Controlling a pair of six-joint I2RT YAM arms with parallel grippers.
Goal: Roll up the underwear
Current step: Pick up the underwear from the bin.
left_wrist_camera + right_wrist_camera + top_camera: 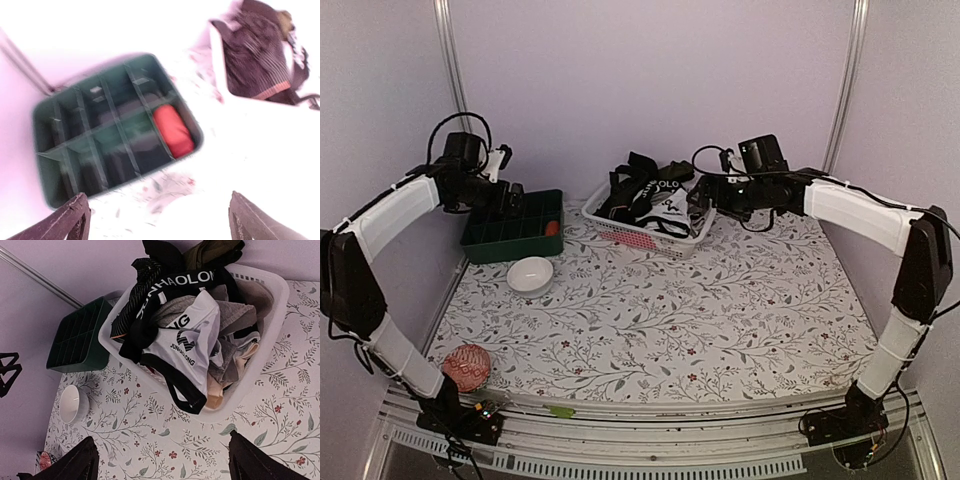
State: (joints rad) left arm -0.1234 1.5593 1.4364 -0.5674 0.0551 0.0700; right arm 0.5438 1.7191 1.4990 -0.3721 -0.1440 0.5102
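Reaching: right gripper (162, 462) is hovering above the basket (278, 300), jaws spread wide and empty.
Underwear (186, 340): lying heaped in the basket.
Advice: pinching only the white top piece, then lifting it clear.
Left gripper (160, 222): gaping empty over the green tray (75, 145).

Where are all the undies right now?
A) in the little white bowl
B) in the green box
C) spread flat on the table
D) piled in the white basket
D: the underwear lies heaped in the white basket, with some pieces hanging over its rim.
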